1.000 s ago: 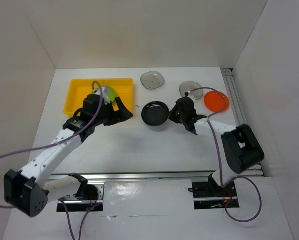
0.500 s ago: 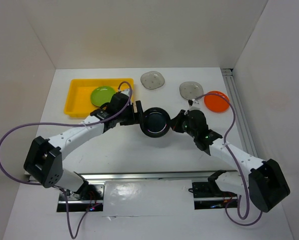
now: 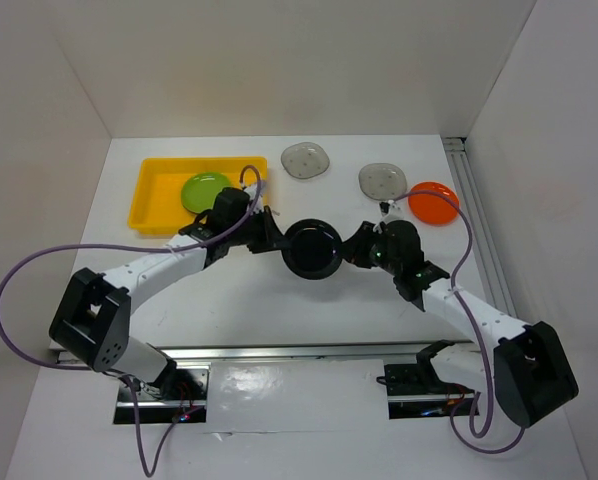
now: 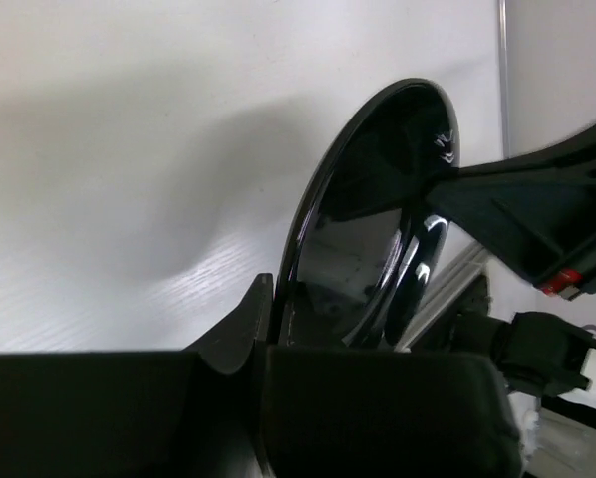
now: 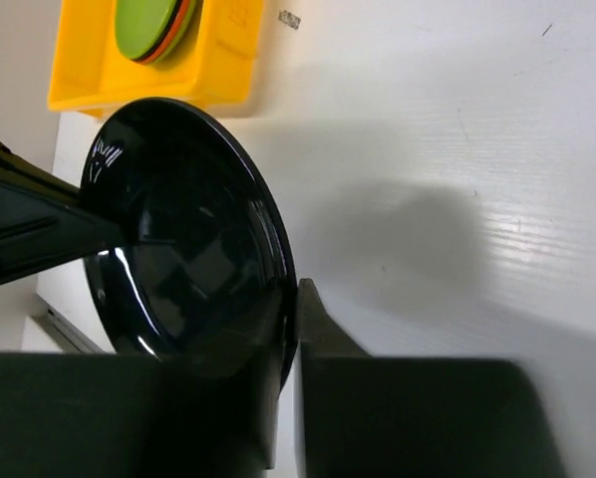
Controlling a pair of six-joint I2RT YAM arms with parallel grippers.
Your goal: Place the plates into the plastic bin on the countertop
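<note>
While the left hand (image 3: 272, 238) and right hand (image 3: 356, 248) are at opposite rims, the glossy black round plastic plate (image 3: 312, 250) is held tilted over the white table (image 3: 279, 300).
The left hand is closed tight on it and the right hand is starting to open; the shallow yellow plastic bin (image 3: 142, 207), holding a lime green plate (image 3: 205, 190), sits near the left hand.

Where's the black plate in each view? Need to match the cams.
Top external: black plate at centre, between the two arms.
Left wrist: plate in the middle, tilted on edge, running from the bottom towards upper right.
Right wrist: plate left of centre, tilted on edge.
Shared landmark: yellow bin, upper left in the top view and upper left in the right wrist view; not in the left wrist view.
</note>
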